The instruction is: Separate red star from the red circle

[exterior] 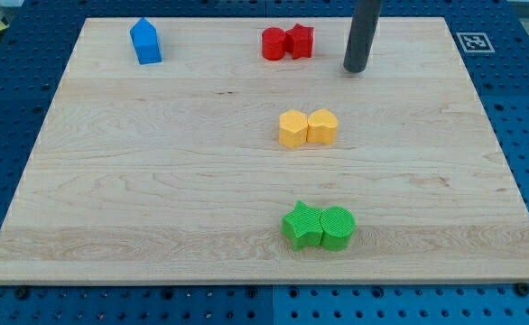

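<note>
Upper centre of the frame: my tip (pixel 356 68) rests on the wooden tabletop (pixel 156 181), near the right of the red pair and apart from it. The red circle (pixel 273 44) and the red star (pixel 300 41) sit touching, circle on the frame's left, star on the right. This rig carries no gripper, only the rod, so there is nothing to open, close or hold. I judge the separation not yet begun; this is the approach. The next move calls for getting the tip into or beside the seam between the two reds, perhaps from the top edge, though the gap there is too small to make out. Elsewhere: a blue block (pixel 145 41) at upper left, two yellow blocks (pixel 308 127) at centre, a green star (pixel 301 225) and green circle (pixel 338 227) below.
</note>
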